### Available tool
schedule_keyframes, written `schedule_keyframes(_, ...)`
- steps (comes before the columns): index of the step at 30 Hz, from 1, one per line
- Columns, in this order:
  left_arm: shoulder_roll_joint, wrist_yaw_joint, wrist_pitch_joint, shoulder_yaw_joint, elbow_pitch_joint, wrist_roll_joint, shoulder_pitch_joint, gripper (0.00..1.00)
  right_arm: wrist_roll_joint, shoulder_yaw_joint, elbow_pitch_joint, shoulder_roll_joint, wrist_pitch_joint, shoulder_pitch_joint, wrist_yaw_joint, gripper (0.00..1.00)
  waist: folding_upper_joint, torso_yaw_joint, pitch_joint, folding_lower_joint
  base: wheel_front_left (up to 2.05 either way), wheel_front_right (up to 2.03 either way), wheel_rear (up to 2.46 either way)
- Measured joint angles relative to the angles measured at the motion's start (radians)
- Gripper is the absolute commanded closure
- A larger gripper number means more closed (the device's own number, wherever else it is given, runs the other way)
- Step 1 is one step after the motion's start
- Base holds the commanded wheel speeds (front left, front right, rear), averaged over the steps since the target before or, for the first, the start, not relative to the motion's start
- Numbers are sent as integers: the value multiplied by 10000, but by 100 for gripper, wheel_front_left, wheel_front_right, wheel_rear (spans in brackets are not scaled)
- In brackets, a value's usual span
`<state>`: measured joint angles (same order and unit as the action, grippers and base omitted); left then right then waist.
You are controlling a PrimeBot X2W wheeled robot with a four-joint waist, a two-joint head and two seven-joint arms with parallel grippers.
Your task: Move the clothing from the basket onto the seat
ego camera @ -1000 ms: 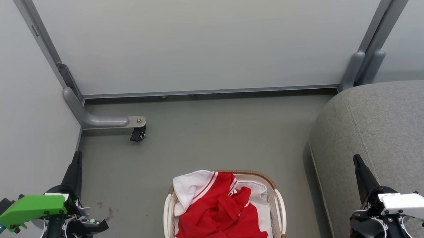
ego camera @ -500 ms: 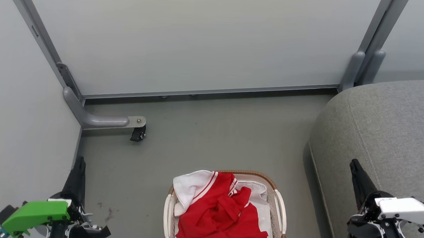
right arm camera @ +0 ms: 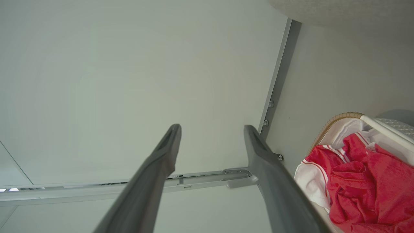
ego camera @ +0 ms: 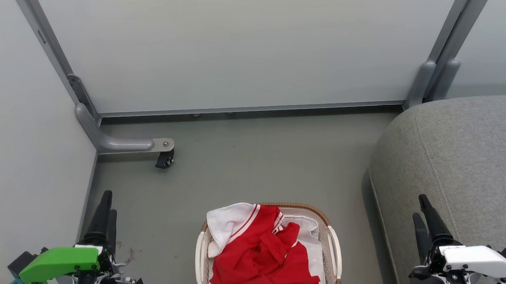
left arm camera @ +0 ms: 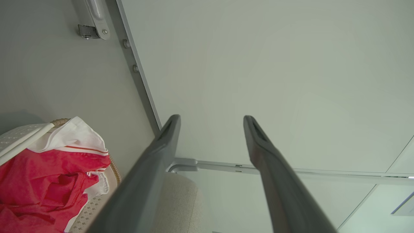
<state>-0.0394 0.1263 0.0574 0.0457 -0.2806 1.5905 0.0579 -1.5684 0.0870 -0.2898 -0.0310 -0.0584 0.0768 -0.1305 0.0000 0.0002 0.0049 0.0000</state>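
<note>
Fingers point(left arm camera: 155, 168) of the left gripper point(left arm camera: 212, 118) stand spread, pointing forward. Clothing point(ego camera: 265, 257) lies heaped in the basket point(ego camera: 337, 252), about midway between both arms, so either must swing inward and down to reach it. Right gripper point(ego camera: 419, 207), likewise spread, points forward, apparently above the seat point(ego camera: 457, 151) edge.

Left tool point(ego camera: 109, 203) at lower left of head view, fingers point(left arm camera: 155, 168) parted, pointing up-frame, green wrist cover point(ego camera: 60, 260) behind it. Right tool point(ego camera: 419, 206) at lower right, same pose, fingers point(right arm camera: 275, 187) parted, white wrist cover point(ego camera: 478, 259).
</note>
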Motion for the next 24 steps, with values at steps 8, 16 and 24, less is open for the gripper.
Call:
schedule_keyframes(8,-4,0,-378,-226,247,-918,0,0,1104,178,100,-10,364,-1,0,0,0,14,10,0,0,0,0)
schedule_keyframes(16,-6,0,-688,-359,558,-2355,3,0,2798,387,435,-21,681,1,2,0,0,38,28,0,0,0,0)
schedule_keyframes(24,-15,-36,-989,-573,802,-4358,20,0,4840,263,1093,-52,982,2,0,0,0,73,44,0,0,0,0)
